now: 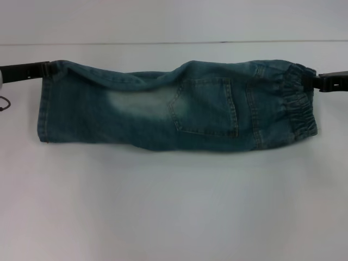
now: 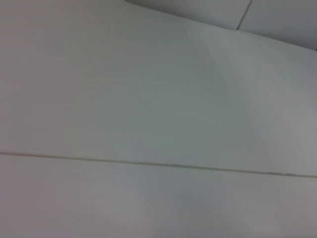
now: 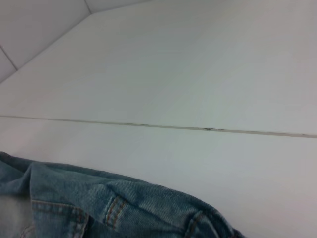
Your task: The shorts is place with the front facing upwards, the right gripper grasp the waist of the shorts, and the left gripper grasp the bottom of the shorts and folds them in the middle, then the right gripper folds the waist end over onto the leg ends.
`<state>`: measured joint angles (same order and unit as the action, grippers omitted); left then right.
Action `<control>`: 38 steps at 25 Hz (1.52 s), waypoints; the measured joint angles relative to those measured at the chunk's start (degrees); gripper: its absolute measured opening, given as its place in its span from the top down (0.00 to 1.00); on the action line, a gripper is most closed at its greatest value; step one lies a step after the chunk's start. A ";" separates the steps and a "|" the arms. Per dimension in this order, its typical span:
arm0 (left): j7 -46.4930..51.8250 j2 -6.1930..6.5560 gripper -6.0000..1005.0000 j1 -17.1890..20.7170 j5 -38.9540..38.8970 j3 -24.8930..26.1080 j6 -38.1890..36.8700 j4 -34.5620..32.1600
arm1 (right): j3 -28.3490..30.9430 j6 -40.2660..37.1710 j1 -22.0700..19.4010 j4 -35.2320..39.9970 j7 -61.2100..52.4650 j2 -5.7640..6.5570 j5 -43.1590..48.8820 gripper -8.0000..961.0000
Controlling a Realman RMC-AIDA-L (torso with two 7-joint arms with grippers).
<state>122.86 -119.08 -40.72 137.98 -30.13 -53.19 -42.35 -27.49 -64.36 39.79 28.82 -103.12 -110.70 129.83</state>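
**The shorts strung lengthwise between both arms**

The shorts (image 1: pixel 174 111) hang folded along their length above the white table (image 1: pixel 174 206), long axis running left to right. The left gripper (image 1: pixel 46 69) is clamped on the bottom of the shorts (image 1: pixel 44 109), the right gripper (image 1: pixel 316 81) on the waist of the shorts (image 1: pixel 299 103). By my judgement the waist must travel leftward, and the right arm already has it
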 joint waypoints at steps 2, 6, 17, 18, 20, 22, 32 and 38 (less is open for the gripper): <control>-0.26 -0.11 0.96 0.00 0.00 -0.06 0.42 0.39 | -0.02 0.55 0.00 0.00 0.33 -0.08 0.00 0.93; -0.60 -0.12 0.95 0.00 0.00 -0.10 1.14 0.82 | 0.00 1.98 0.02 0.00 1.42 -0.26 -0.20 0.92; -1.10 -0.01 0.95 0.11 0.01 -0.10 1.67 1.04 | -0.16 2.98 0.67 0.00 2.71 -0.48 -0.29 0.89; -1.34 -0.01 0.95 0.08 0.01 -0.11 1.61 1.04 | -0.20 3.08 0.79 0.00 2.89 -0.48 -0.29 0.89; -1.98 -0.02 0.95 0.03 0.01 -0.23 1.56 1.04 | -0.29 3.35 1.03 0.00 3.22 -0.49 -0.29 0.88; -2.37 -0.09 0.95 0.03 0.01 -0.59 1.72 1.04 | -0.43 3.54 1.32 0.01 3.23 -0.53 -0.29 0.88; -2.87 -0.95 0.70 1.20 -1.16 -0.75 6.00 1.12 | -1.07 6.29 2.22 -0.68 0.99 -0.83 -0.28 0.85; -3.39 -1.09 0.54 2.09 -2.87 -0.81 5.66 1.12 | -0.99 7.74 2.12 -0.73 -0.15 -0.78 -0.29 0.61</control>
<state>119.47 -120.16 -38.64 135.11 -30.94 -47.54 -41.22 -28.48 -56.61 41.91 28.10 -103.27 -111.48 129.54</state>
